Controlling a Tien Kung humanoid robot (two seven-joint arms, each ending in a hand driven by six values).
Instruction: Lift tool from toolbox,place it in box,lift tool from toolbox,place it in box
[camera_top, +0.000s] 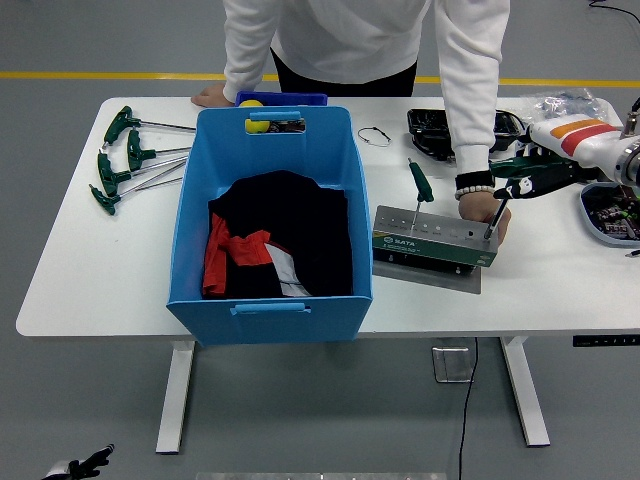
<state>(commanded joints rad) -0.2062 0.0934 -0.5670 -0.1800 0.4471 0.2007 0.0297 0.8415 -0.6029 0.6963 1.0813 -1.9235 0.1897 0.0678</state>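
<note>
White bench (90, 270) over a grey floor carries everything. Right hand (530, 180) has its fingers (517, 186) curled around the handle of a screwdriver (497, 211) (its tip sits in the green tool holder (435, 238)). A person's hand (484, 207) rests on the holder's right end. Another screwdriver (419, 190) stands in it, just right of the blue box (270, 225).

Right hand (528, 180): dark fingers merge with the green tool handle (515, 166) by the person's wrist; grasp or mere touch cannot be told. Right forearm cut off at the right picture edge. Blue box (270, 215) walls hide the lower part of the dark cloth (285, 235) inside. Grey tray (607, 210) cut by the right edge; contents too small to identify. Print on the green tool holder (435, 238) mostly unreadable.
</note>
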